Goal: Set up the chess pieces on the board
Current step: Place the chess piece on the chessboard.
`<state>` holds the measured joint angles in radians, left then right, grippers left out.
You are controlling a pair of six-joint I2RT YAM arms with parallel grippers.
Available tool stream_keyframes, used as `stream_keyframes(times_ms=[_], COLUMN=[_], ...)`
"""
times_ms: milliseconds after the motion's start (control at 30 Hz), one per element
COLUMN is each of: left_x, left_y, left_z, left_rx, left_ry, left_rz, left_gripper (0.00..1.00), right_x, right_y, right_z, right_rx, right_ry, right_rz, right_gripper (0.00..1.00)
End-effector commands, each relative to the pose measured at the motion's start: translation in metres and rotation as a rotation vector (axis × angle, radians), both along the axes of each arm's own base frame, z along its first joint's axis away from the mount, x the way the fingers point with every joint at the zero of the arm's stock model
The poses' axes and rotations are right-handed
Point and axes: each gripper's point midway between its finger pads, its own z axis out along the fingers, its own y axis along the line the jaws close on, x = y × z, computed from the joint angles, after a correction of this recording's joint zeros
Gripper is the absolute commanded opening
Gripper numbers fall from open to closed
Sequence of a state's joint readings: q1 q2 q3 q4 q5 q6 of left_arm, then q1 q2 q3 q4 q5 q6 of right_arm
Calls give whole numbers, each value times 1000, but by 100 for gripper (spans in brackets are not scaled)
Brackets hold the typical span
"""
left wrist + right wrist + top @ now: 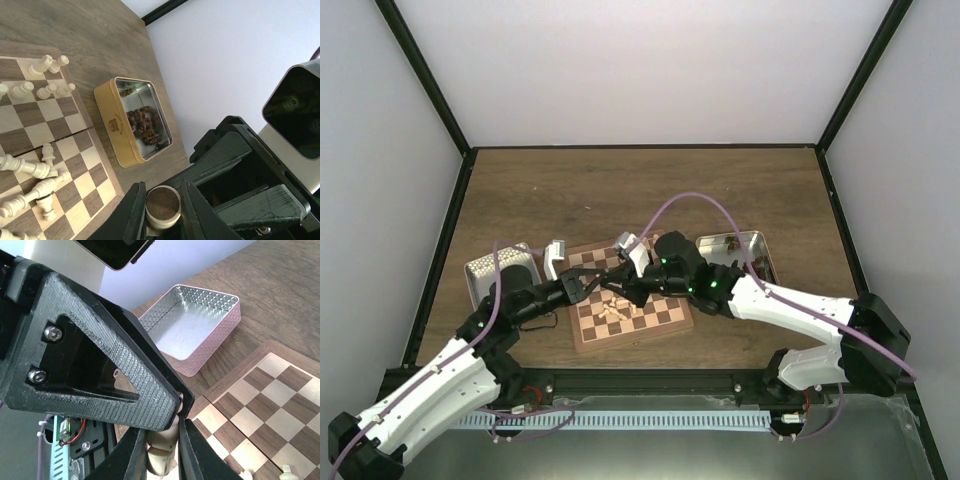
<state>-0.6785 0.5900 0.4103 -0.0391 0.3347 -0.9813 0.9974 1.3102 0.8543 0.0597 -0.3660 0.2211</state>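
Two tins, one board. First, the left tin shows bare dimpled metal. Your left pincer pinches one cream chessman between its fingers, board just beside it. Your right pincer clamps the same chessman, board beside that too. Last, the right tin holds a heap of dark pieces.

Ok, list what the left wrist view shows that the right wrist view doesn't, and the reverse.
Left wrist only: a gold tin holding dark brown pieces, and cream pieces lying toppled on the board.
Right wrist only: an empty silver tin near the board's corner.
Both: the board with pale pieces on it, the wooden table, and a gripper closed on a cream piece, the left gripper in one, the right gripper in the other.
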Motion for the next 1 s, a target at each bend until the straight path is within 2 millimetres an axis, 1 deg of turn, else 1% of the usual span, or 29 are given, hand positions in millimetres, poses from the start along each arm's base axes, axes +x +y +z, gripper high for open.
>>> stream_keyframes(times_ms=[0, 33, 100, 167, 233, 300, 367, 433, 533, 600, 733, 833, 967], left_x=[-2, -2, 0, 1, 2, 2, 2, 3, 6, 6, 7, 8, 7], left_y=[-2, -2, 0, 3, 5, 7, 9, 10, 13, 13, 14, 12, 5], left_z=[7, 10, 20, 33, 47, 61, 74, 82, 92, 100, 105, 104, 87], left_rx=[-26, -32, -58, -98, -150, -208, -261, -304, -359, -392, -430, -461, -502], left_ry=[-20, -23, -32, -43, -57, -64, -71, -59, -33, -34, -13, 50, 220], left_rz=[-18, -13, 6, 25, 42, 55, 64, 76, 97, 99, 103, 97, 83], left_gripper=[14, 14, 14, 14, 14, 14, 14, 14, 14, 14, 14, 15, 14], right_x=[3, 2, 0, -1, -1, 3, 6, 4, 0, 0, -7, -8, -3], right_y=[6, 5, 0, -9, -21, -32, -40, -42, -29, -18, -12, -7, -5], right_z=[40, 45, 61, 76, 91, 99, 107, 113, 119, 115, 118, 118, 113], right_rx=[101, 121, 205, 315, 435, 542, 644, 709, 710, 688, 717, 708, 657], right_ry=[-31, -13, 25, 77, 148, 275, 361, 426, 474, 518, 552, 516, 360], right_rz=[-9, -19, -45, -90, -134, -204, -239, -217, -156, -139, -65, -43, -66], right_gripper=[14, 19, 36, 47, 52, 58, 62, 63, 64, 64, 62, 56, 54])
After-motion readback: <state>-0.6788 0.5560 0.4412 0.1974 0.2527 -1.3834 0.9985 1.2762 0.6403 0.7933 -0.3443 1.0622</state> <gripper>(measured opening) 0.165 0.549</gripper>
